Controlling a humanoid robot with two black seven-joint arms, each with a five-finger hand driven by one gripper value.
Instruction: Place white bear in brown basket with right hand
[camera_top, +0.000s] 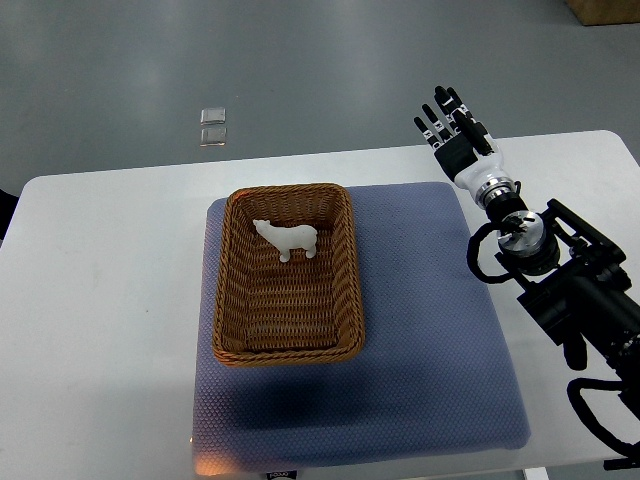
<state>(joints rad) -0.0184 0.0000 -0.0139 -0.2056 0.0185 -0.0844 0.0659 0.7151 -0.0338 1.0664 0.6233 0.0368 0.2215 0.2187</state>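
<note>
The white bear (287, 239) stood inside the brown basket (346, 262), in the far half of it, a little left of the middle. It stood on its legs on the woven bottom, with its head turned to the left side of the scene, and it touched none of the basket walls. The basket was rectangular, with its long side running from near to far, and it rested on the left part of a blue-grey mat (430, 330). The mat lay on a white table (100, 300) and covered the middle and right part of it. The right hand (455, 140) was well apart from the basket, to the far right, over the far edge of the table beside the far right corner of the mat. Its fingers (443, 106) were straight and slightly spread, pointing away toward the far side, and they held nothing. The black right arm (560, 280) came in from the right edge and crossed the right side of the table. On the grey floor beyond the table, two small clear square things (212, 126) lay just beside each other.
</note>
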